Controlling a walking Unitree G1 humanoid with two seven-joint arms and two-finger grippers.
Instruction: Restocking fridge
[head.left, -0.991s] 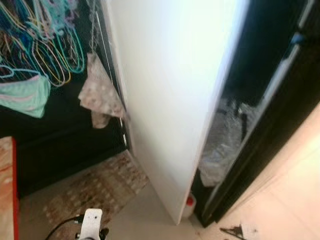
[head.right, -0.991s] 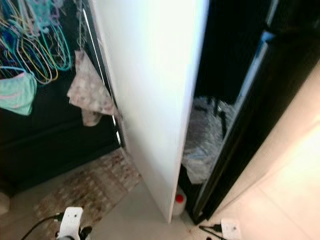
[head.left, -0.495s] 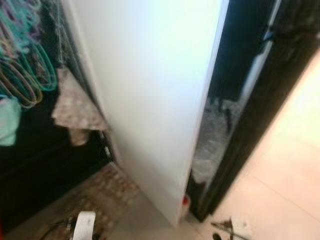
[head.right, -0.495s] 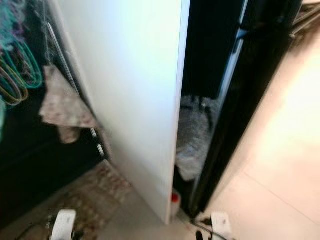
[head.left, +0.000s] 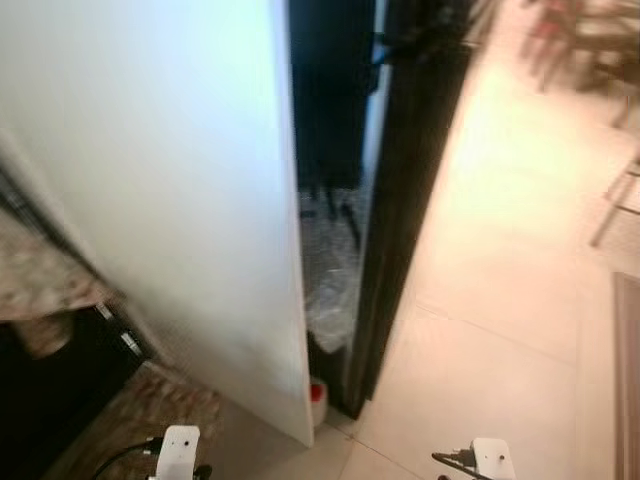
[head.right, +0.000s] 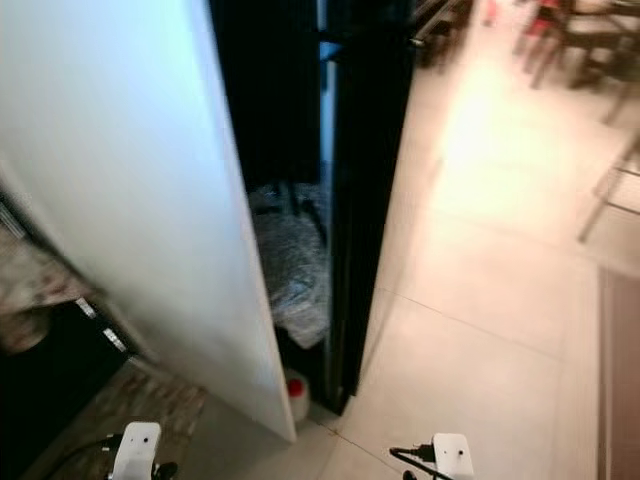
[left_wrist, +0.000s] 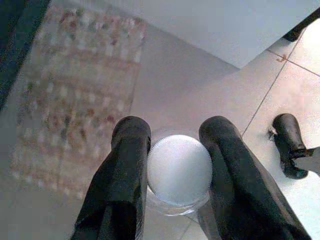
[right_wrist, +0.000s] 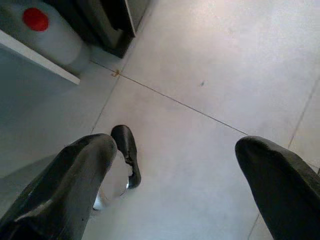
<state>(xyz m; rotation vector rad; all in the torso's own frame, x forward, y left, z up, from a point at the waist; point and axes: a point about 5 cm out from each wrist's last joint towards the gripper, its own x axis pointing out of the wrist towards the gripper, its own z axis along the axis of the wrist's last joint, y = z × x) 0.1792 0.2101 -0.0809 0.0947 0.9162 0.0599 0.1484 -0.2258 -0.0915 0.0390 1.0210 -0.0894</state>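
Left wrist view shows the left gripper (left_wrist: 175, 165) with its 2 black fingers (left_wrist: 125, 170) clamped on either side of a clear jar with a white ribbed lid (left_wrist: 179, 169), carried low over the tiled floor (left_wrist: 200, 95) beside a patterned rug (left_wrist: 75, 90). The right gripper (right_wrist: 175, 190) hangs with its fingers spread wide and nothing between them, above pale tiles.

Against the head views of 1 second ago, the whole picture has swung: the hangers and the green cloth have left the frame, and the open floor and chair legs (head.right: 560, 40) on the robot's right have come in. That is the camera turning, not the things moving. The white panel stands as before, and the dark gap beside it now sits near the middle, with a crumpled silvery bag (head.right: 290, 265) low inside and a red-capped bottle (head.right: 296, 392) on the floor at the panel's foot.

My reading is that the robot is turning to its right, past the opening, the jar not yet placed.
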